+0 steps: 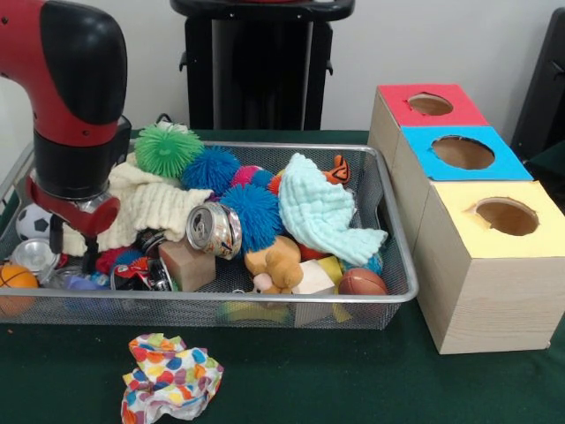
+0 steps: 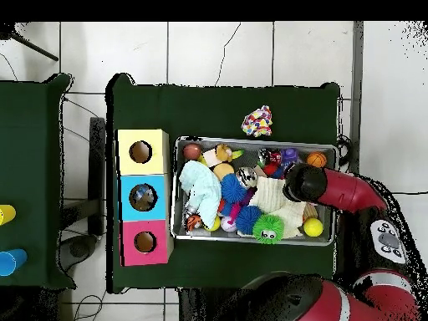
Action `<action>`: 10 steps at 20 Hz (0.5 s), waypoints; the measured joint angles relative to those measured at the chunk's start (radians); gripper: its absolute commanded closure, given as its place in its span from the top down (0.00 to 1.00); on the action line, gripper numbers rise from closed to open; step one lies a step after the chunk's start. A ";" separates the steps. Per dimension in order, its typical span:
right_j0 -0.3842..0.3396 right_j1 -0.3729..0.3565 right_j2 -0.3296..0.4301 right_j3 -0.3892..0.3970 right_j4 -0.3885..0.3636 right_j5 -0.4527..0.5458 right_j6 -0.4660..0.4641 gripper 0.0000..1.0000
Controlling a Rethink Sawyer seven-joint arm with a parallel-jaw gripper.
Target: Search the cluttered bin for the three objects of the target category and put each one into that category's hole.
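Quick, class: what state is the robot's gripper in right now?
Gripper: wide open; it is down in the bin.

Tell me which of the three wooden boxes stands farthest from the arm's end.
The red-topped box. In the front view it is the farthest back of the row beside the bin; the blue-topped box is in the middle and the yellow-topped box nearest.

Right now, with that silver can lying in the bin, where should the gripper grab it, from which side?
Likely grip the silver can across its curved middle, from straight above. It lies on its side atop the clutter in the bin, lid end toward the front camera; a blue spiky ball and a brown block crowd its flanks, so a sideways approach looks blocked.
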 measured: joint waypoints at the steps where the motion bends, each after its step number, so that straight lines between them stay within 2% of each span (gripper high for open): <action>1: -0.001 -0.002 0.003 0.003 0.000 0.000 0.000 1.00; 10: -0.001 -0.028 0.051 0.040 0.000 0.000 0.000 1.00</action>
